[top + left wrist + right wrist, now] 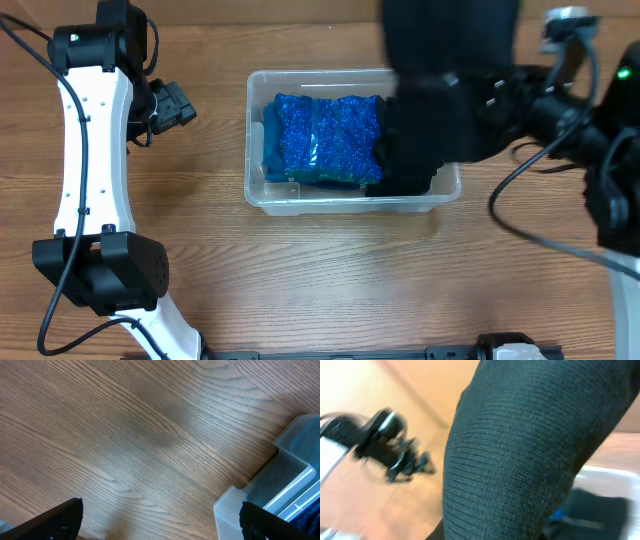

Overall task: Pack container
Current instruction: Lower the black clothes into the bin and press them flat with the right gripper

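The clear container (300,203) stands at the table's middle; its corner shows in the left wrist view (235,506). A folded sparkly blue garment (325,138) lies inside it. A dark knitted garment (440,90) hangs over the container's right end. It fills the right wrist view (520,455) and hides the right gripper's fingers. The right arm (560,110) reaches in from the right and holds it up. My left gripper (172,104) is open and empty over bare table left of the container, as the left wrist view (160,520) also shows.
The wooden table top (330,280) extends all around the container. The left arm's white links (95,150) and base (100,270) stand at the left edge. The right arm's cables (520,200) hang to the right of the container.
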